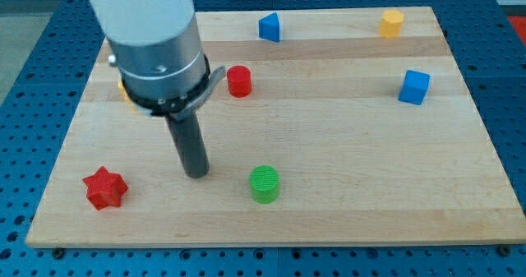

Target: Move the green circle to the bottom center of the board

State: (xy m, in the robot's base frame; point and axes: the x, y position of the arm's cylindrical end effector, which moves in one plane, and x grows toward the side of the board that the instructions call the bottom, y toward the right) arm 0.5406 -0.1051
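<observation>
Green circle — upright, bottom center

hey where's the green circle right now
The green circle sits near the board's bottom centre, just to the view's right of my tip, apart from it.

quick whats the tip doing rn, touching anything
My tip: no pincer, so holding nothing; on the board, apart from the green circle, to its left in the view, with the red star further left.

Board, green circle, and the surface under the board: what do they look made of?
Board: looks like pale wood, with grain and glued strips showing, satin finish.
Green circle: probably matte plastic; fine ridges on top hint at 3D printing.
Surface under the board: blue sheet with a regular hole grid, possibly painted metal; can't confirm.
</observation>
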